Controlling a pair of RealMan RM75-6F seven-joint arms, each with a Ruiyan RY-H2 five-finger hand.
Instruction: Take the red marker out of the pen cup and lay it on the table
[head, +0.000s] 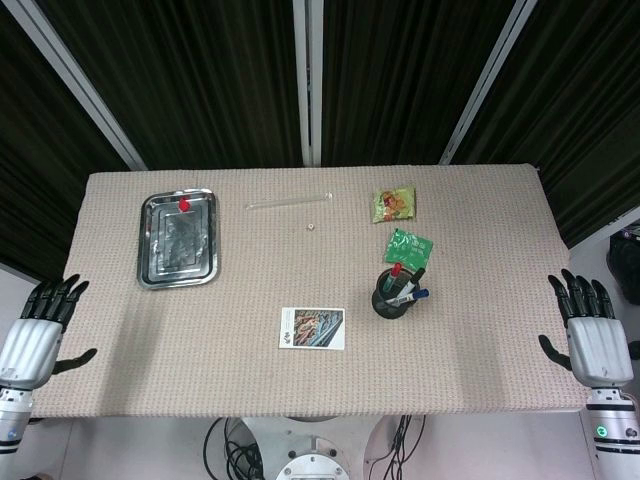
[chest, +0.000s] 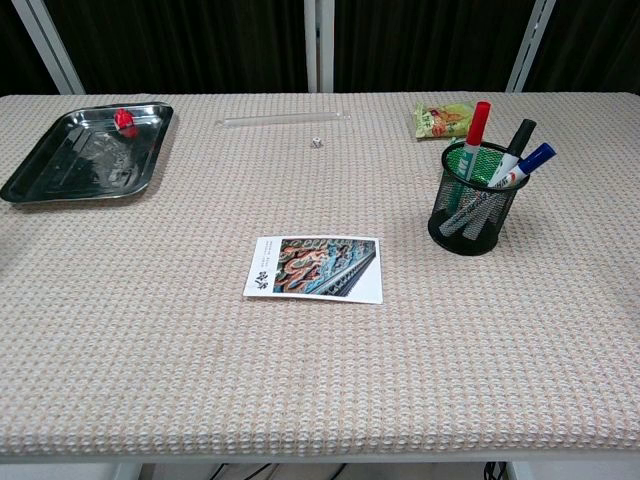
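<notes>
A black mesh pen cup (head: 396, 299) (chest: 474, 207) stands on the table right of centre. The red marker (head: 394, 271) (chest: 477, 124) leans upright in it, red cap up, beside a black marker (chest: 518, 137) and a blue marker (chest: 533, 159). My left hand (head: 48, 305) hangs open off the table's left front corner. My right hand (head: 587, 303) hangs open off the right edge, fingers spread and pointing away. Both hands are far from the cup and neither shows in the chest view.
A steel tray (head: 178, 238) (chest: 88, 153) with a small red object (chest: 124, 118) lies at the back left. A photo card (head: 312, 328) (chest: 317, 268) lies near the front. Two green packets (head: 394, 204) (head: 407, 246), a clear rod (head: 288, 201) and a tiny bead (chest: 317, 144) lie further back.
</notes>
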